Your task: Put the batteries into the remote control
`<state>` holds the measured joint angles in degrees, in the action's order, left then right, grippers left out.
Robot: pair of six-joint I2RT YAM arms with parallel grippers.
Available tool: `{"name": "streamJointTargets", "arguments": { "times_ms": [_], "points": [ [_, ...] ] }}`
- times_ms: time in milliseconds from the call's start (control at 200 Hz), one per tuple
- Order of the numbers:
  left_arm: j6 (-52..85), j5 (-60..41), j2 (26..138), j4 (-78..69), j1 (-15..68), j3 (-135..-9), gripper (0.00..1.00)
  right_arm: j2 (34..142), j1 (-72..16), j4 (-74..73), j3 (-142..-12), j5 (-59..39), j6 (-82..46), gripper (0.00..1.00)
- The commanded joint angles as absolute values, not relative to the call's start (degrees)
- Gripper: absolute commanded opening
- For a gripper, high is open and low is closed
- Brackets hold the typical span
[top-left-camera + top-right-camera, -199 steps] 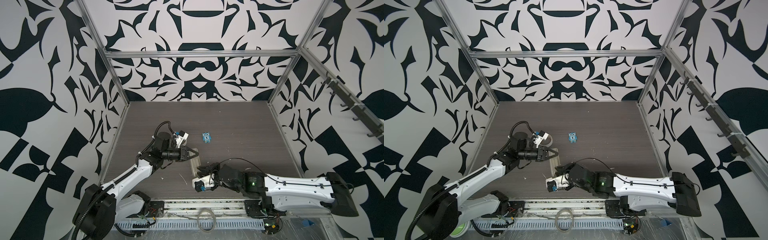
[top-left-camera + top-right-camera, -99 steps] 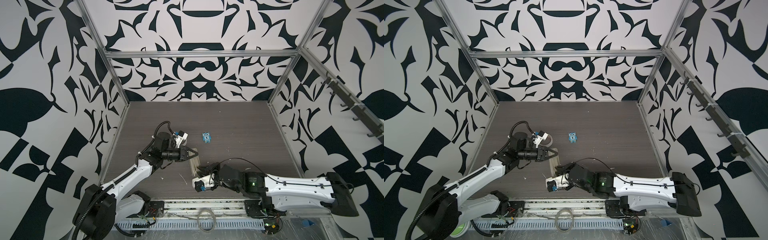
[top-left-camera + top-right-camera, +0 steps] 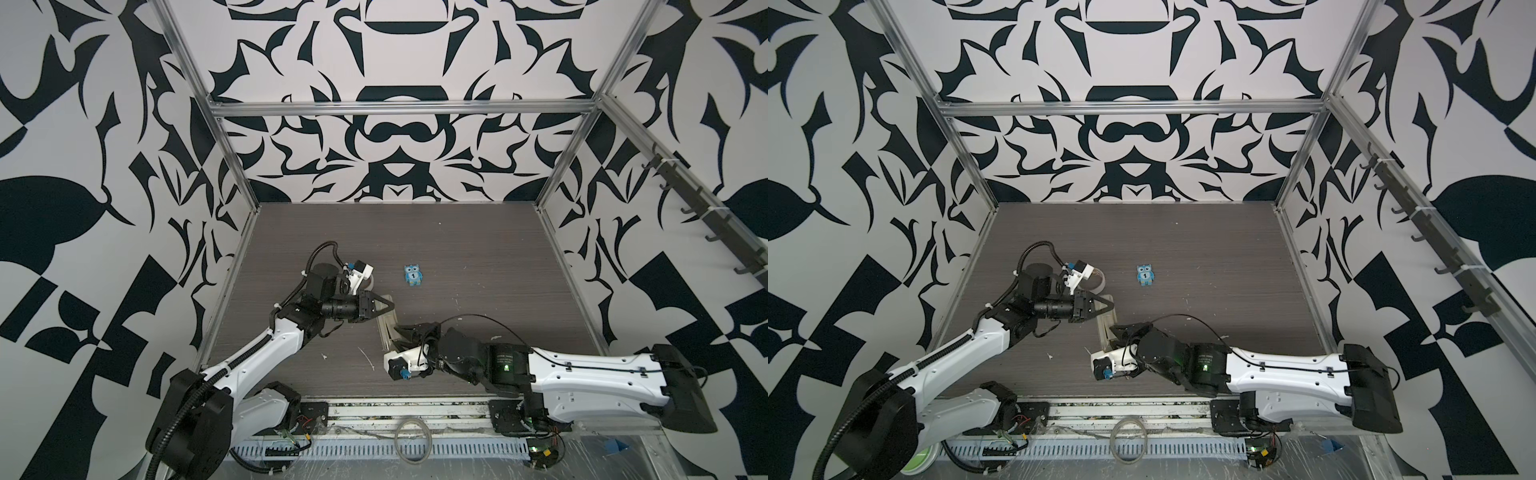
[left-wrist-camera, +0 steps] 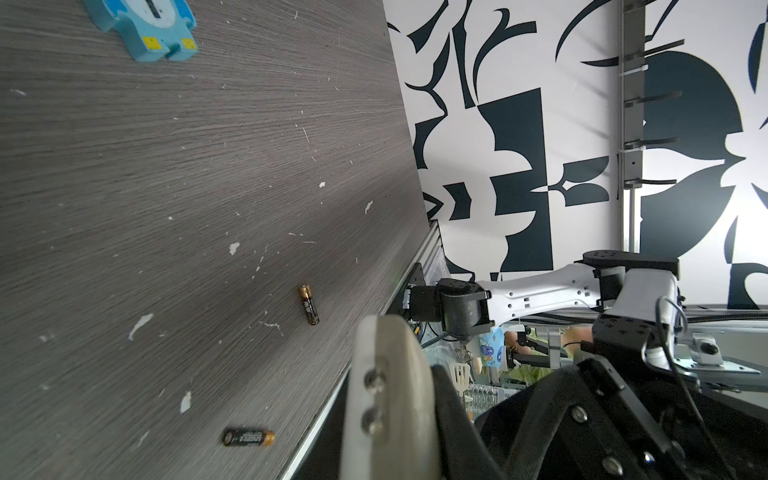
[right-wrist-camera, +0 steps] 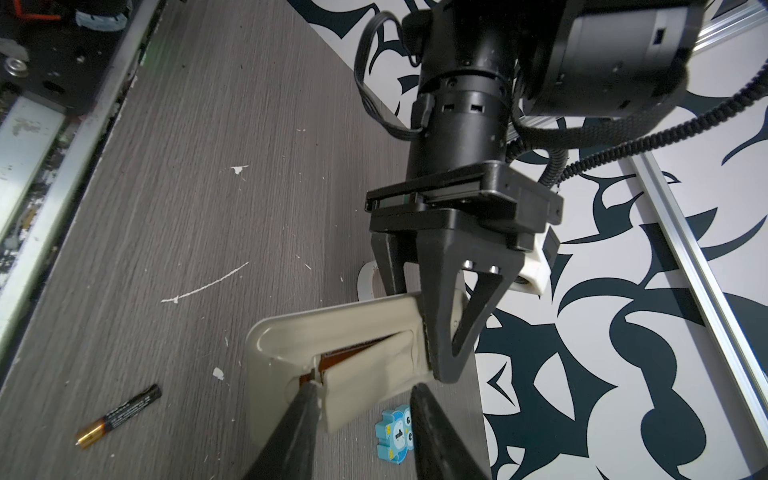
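Remote control is clamped at one end in your left gripper. Its long axis runs from that grip toward the right gripper, whose jaws stand partly apart, with one fingertip at the lifted edge of the battery cover. Both batteries lie loose on the woodgrain table near its front edge, apart from each other, so your right arm looks the nearer one. The remote's casing is smooth cream plastic with rounded corners; the slim black cells with gold ends will likely roll.
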<state>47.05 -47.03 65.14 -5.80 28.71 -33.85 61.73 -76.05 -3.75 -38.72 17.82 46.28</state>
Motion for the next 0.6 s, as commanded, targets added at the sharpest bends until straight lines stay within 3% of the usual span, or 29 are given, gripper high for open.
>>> {"name": "streamJointTargets", "arguments": {
  "times_ms": [0,600],
  "points": [
    [47.9,-50.2,64.3,-5.7,28.4,-34.0,0.0,62.7,-75.2,-6.9,-39.9,20.9,46.0,0.41],
    [47.4,-48.2,63.7,-5.1,26.9,-33.4,0.0,62.5,-75.3,-6.9,-39.9,20.9,45.3,0.47]
  ]
}}
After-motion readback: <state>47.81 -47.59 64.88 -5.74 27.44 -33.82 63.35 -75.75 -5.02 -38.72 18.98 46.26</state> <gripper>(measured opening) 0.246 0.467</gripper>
